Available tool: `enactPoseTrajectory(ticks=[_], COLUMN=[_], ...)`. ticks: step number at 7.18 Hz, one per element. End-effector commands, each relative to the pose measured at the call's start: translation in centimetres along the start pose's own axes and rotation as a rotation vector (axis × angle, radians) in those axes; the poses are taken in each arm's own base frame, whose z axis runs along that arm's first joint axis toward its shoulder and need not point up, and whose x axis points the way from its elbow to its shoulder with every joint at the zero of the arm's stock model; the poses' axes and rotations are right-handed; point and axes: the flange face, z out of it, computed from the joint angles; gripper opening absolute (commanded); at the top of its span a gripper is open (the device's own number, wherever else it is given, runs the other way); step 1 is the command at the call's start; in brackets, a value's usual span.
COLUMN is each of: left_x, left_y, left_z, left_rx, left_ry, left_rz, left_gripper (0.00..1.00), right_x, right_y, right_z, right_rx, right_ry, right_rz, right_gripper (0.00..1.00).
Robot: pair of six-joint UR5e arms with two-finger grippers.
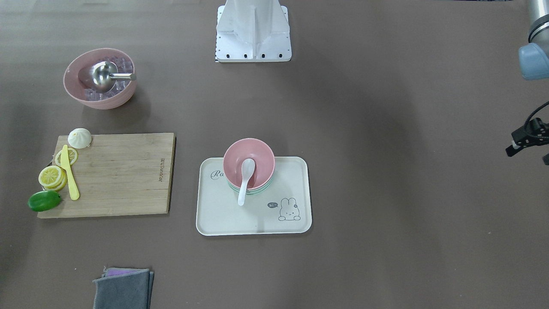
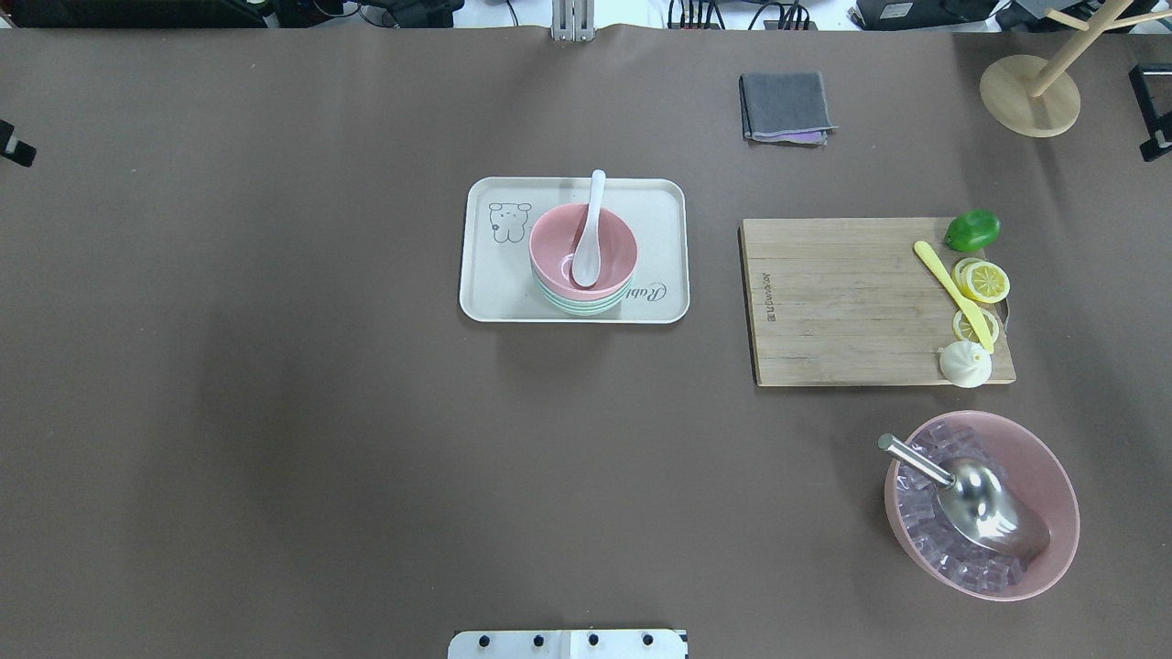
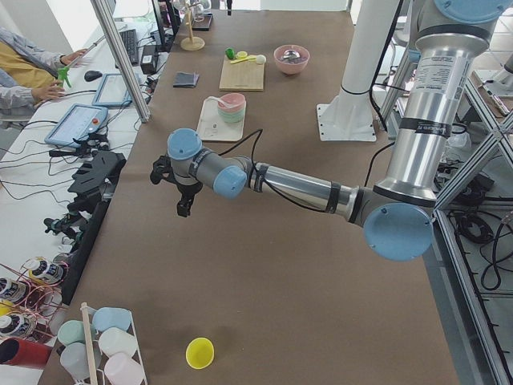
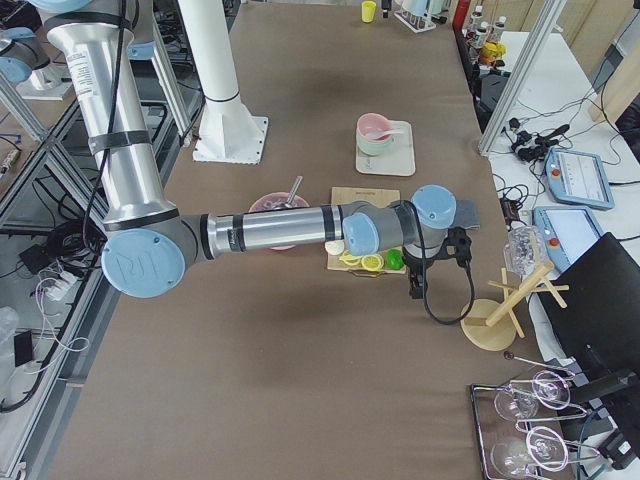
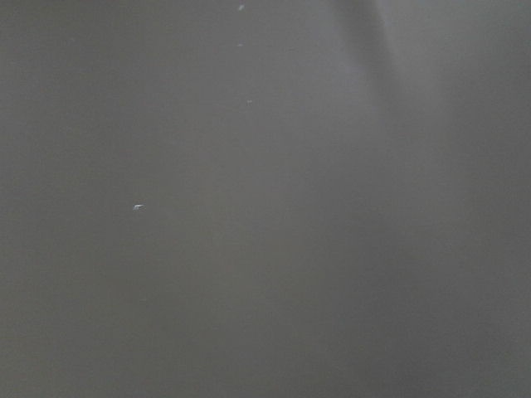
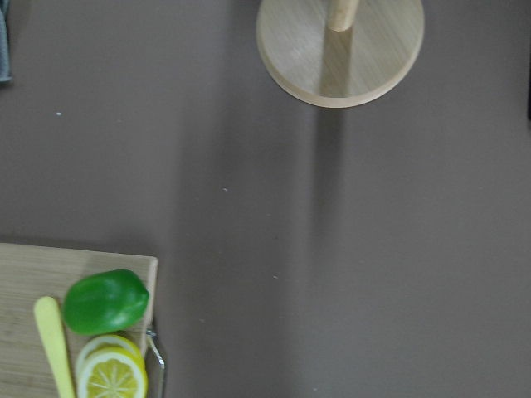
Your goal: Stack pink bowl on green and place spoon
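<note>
A small pink bowl (image 2: pixel 558 252) sits nested on a green bowl (image 2: pixel 577 303) on the cream rabbit tray (image 2: pixel 494 284) at mid-table. A white spoon (image 2: pixel 591 229) lies in the pink bowl, its handle over the rim; the stack also shows in the front view (image 1: pixel 261 156). My left gripper (image 1: pixel 525 139) hangs far off at the table's left end, only partly in view. My right gripper (image 2: pixel 1155 119) is at the far right edge by the wooden stand. Both are open.
A wooden cutting board (image 2: pixel 842 302) holds a lime (image 2: pixel 972 229), lemon slices, a yellow knife and a white bun. A large pink bowl (image 2: pixel 1053 494) holds ice cubes and a metal scoop. A grey cloth (image 2: pixel 785 107) and a wooden stand (image 2: pixel 1030 91) lie at the far side.
</note>
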Motion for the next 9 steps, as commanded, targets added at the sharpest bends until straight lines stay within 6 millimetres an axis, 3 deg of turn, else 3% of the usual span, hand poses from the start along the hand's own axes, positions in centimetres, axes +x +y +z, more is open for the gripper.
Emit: enactPoseTrajectory(ticks=[1,2,9], left_x=[-3.1,-3.9,-4.1], left_y=[1.4,2.6,2.8], left_z=[-0.1,0.6,0.6], left_rx=[0.000,-0.018,-0.014], left_ry=[-0.048,-0.052,-0.049], left_rz=[-0.013,-0.026,-0.035], left_gripper=[0.99,0.99,0.99], right_x=[2.1,1.8,1.4], right_y=[0.1,-0.1,-0.5], right_z=[0.3,0.2,0.1], right_rx=[-0.007,-0.002,0.001], right_ry=[0.021,0.017,0.013], right_rz=[-0.031,-0.027,-0.032], right_gripper=[1.00,1.00,1.00])
